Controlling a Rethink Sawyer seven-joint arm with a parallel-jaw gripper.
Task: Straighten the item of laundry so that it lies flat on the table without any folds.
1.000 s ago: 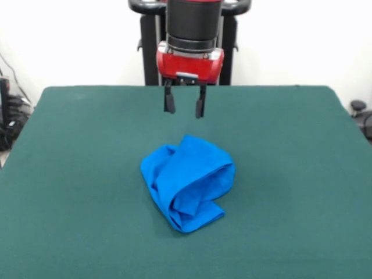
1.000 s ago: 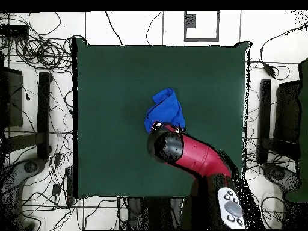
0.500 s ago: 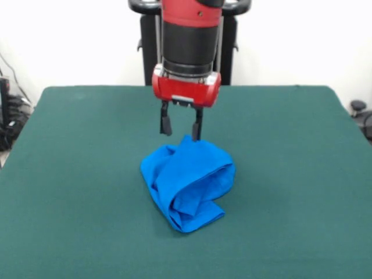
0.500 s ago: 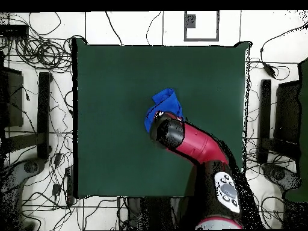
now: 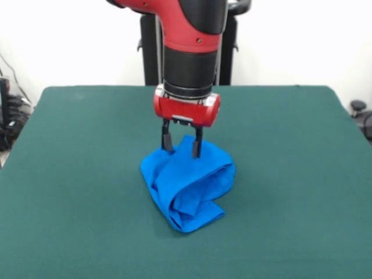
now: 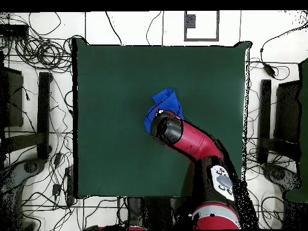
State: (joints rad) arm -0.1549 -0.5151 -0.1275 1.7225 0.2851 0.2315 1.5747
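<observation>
1. I am holding my claw [image 5: 181, 146] pointed straight down, its two fingers [image 5: 167, 142] standing apart with nothing gripped between them.
2. The T-shirt [image 5: 189, 186] is lying crumpled directly beneath my claw, and the fingertips are straddling its raised upper fold.
3. Most of the bunched shirt is spreading out on the tabletop [image 5: 302, 174] in front of my claw.

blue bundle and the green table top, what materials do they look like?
Item of laundry: soft knit fabric, probably cotton jersey, matte; it slumps in rounded, draping folds with no sheen. Table: top looks like felt or similar napped cloth, flat dark green, no glare or grain; what lies under it cannot be told. The pincer is open at the bundle's robot-side edge.
</observation>
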